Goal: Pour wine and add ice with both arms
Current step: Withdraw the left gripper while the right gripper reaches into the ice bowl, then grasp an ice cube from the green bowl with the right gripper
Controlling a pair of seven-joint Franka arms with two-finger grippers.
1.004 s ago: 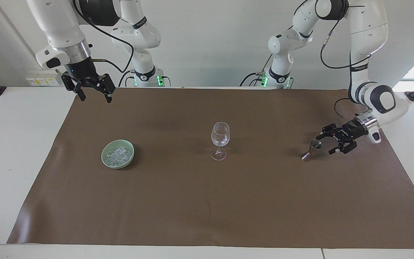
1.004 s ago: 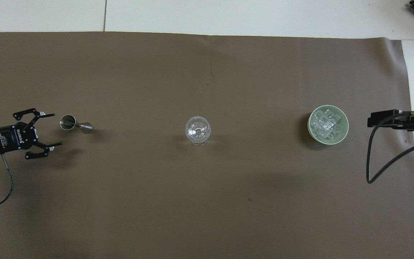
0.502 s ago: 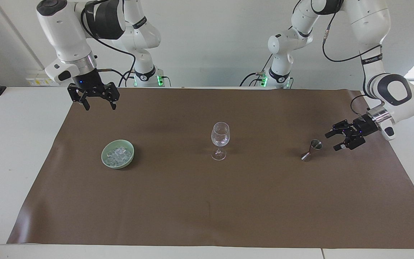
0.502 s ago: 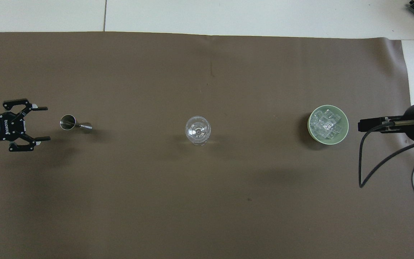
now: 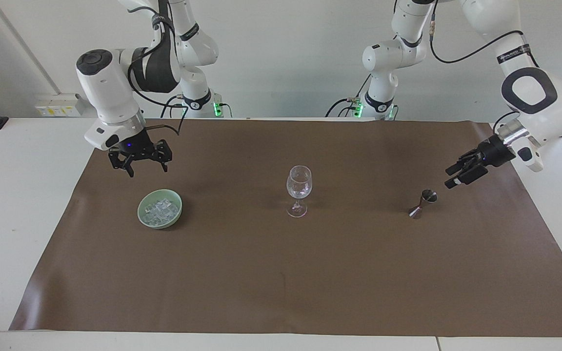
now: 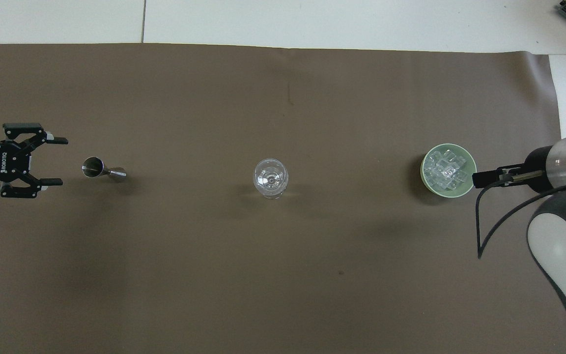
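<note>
Overhead view: matte brown mat [image 6: 283, 275] on a white table [image 6: 67, 19], with a clear, round-bowled wine glass [image 6: 270, 178] upright on its thin stem in the middle. From the wine glass toward the right arm's end, well apart: a smooth pale-green bowl [image 6: 448, 146], holding the ice [image 6: 444, 171] as a heap of small glassy cubes. From the wine glass toward the left arm's end, also well apart: a shiny metal jigger [image 6: 102, 168], shaped as a double cone.

Left gripper [image 6: 62, 161] over the mat past the jigger as counted from the wine glass, fingers spread wide, grasping nothing; pulled back from the jigger compared with one second ago. Right gripper [image 5: 147, 170] lowered since then and brought closer to the bowl, jaws released and empty; probably over the mat just beside the rim, though hard to judge.

Facing view only: the right gripper's fingers and the height of both grippers above the mat. Both views: the round mouths of bowl, glass and jigger.
</note>
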